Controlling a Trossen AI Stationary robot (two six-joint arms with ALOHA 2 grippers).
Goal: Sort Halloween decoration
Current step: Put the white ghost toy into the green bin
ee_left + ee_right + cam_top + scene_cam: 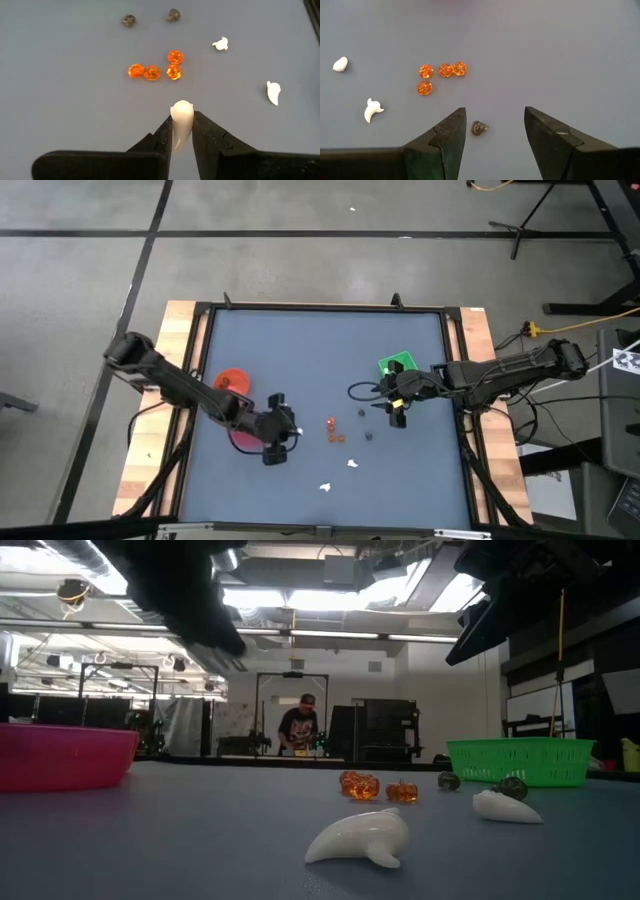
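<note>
The Halloween decoration lies scattered mid-table: several orange pieces [152, 70], two dark roundish ones [128, 20] and two white ones [220, 44] rest on the grey-blue mat. My left gripper [182, 120] hangs beside the pink bowl [243, 438], shut on a third white piece [181, 114]. My right gripper [495, 125] stands open above the mat near the green tray [397, 365]. In the right wrist view a dark piece [479, 128] lies on the mat below the gap between its fingers. My left gripper pinches the white piece by its narrow lower part [181, 134] between its two fingers. The rounded end [181, 107] sticks out past the fingertips. The fingers slant down from the table's left side, and the piece is lifted clear of the mat.
An orange bowl [232, 380] stands just beyond the pink bowl [60, 755] on the left. The green tray [518, 760] is at the right. Two white pieces [353, 464] lie toward the near edge. A person [300, 725] stands far off in the room.
</note>
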